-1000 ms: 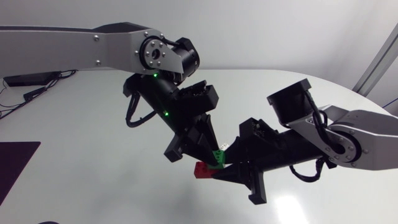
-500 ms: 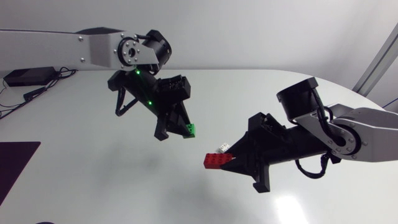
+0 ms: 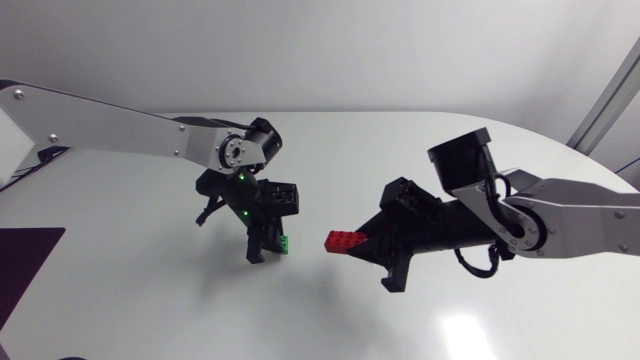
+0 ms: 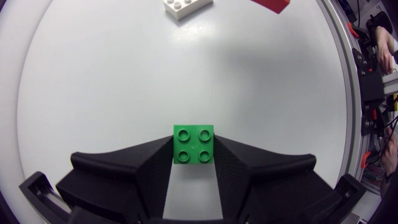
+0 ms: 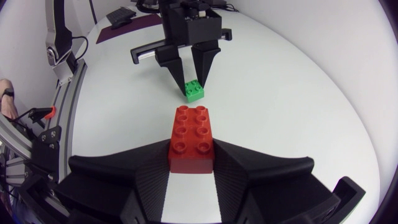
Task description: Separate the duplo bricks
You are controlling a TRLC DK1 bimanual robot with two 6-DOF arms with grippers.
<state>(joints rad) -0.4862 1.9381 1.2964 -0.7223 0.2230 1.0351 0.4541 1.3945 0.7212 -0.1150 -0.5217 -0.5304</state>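
Observation:
A small green brick [image 4: 193,144] sits between the fingertips of my left gripper [image 4: 193,147], which is shut on it. In the head view that gripper [image 3: 270,246] points down at the table left of centre, the green brick [image 3: 285,243] low over the surface. My right gripper [image 5: 191,155] is shut on a longer red brick [image 5: 191,138], held level above the table. In the head view the red brick [image 3: 343,241] sticks out of the right gripper [image 3: 365,244] towards the left one. The right wrist view shows the green brick [image 5: 194,91] ahead, apart from the red one.
A white brick [image 4: 186,6] lies on the table ahead of my left gripper, close to the red brick [image 4: 271,4]. The table [image 3: 150,300] is white and rounded. A dark mat [image 3: 25,260] lies at its left edge.
The two bricks, joined a second ago, have come apart. My left gripper carried the green brick left and down towards the table. My right gripper kept the red brick and moved a little towards the back of the table.

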